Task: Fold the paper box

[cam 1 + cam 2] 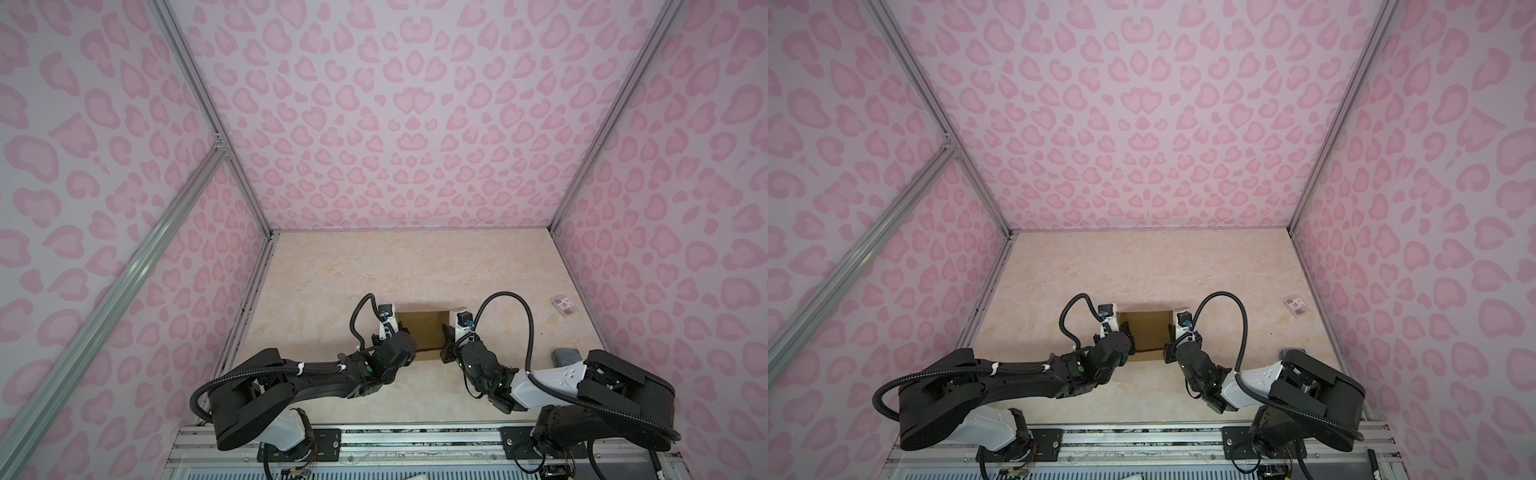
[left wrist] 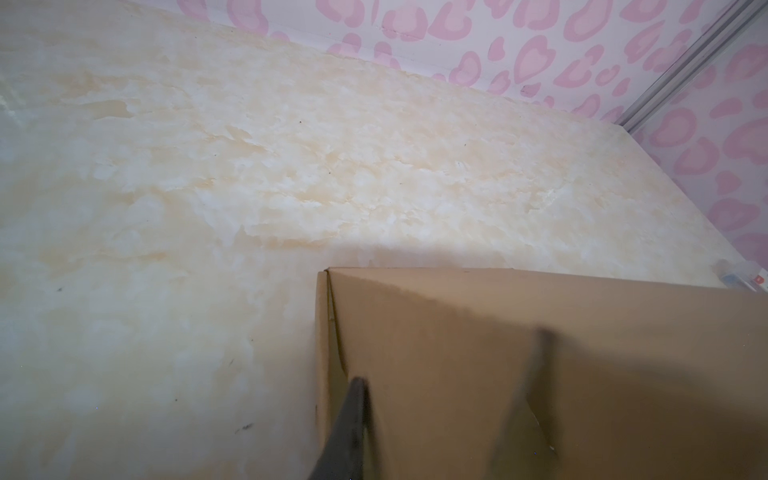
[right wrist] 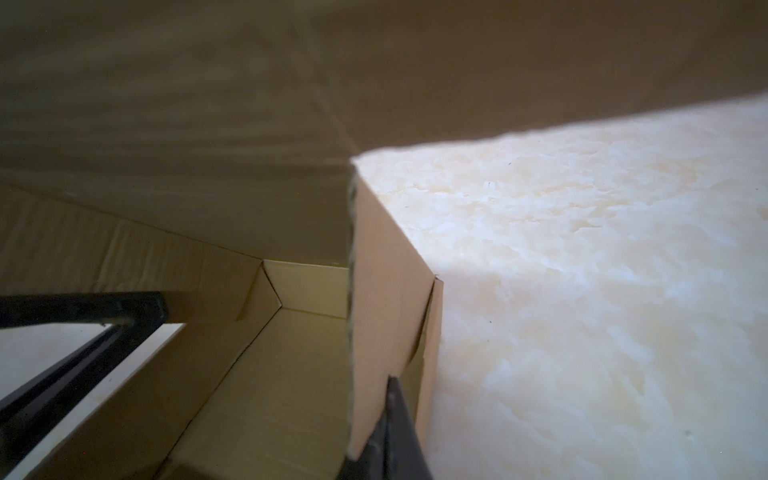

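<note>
Right hand clamps the wall of the plain brown cardboard paper box; left hand's grip I cannot tell. Unheld, the lid overhead could spring open.

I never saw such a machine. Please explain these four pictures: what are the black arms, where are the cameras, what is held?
Two robot arms work over a table. Two pictures look down from overhead; the two others come from cameras on the wrists. On the table lie a half-folded brown paper box and, far right, a small clear packet. The right gripper pinches the box's side wall. The left gripper is at the opposite wall; its grip is unclear.
</note>
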You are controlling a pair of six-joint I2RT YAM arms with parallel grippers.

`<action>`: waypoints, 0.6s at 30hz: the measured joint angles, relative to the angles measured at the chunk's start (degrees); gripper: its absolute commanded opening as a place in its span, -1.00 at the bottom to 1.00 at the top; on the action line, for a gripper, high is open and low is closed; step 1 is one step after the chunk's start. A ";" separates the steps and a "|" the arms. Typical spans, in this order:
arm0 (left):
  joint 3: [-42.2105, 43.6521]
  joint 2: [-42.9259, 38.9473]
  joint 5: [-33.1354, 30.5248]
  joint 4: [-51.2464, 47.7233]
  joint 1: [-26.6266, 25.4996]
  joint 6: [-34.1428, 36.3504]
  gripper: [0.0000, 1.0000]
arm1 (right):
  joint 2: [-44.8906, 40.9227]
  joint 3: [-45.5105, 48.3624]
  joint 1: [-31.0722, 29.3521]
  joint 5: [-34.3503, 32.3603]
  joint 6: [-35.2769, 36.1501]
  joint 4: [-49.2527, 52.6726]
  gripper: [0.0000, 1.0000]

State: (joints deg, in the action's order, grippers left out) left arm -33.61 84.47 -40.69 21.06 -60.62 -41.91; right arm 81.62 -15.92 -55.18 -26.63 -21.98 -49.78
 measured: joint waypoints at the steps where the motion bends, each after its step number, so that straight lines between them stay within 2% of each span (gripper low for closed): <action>1: -0.35 0.42 -0.22 0.04 0.00 0.15 -0.63 | 0.35 -0.31 0.00 -0.31 0.15 -0.02 -1.00; 13: 0.20 2.38 -1.86 2.62 0.00 2.32 -0.56 | 3.58 -1.62 0.07 -1.38 1.05 -1.79 -1.00; 18: 0.42 2.38 -2.43 3.04 0.00 2.32 -0.47 | 3.76 -1.53 0.07 -1.38 1.03 -2.54 -1.00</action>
State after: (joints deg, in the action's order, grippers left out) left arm -33.19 86.85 -43.11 24.10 -60.62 -39.59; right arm 85.38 -17.45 -55.11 -28.01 -20.95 -52.31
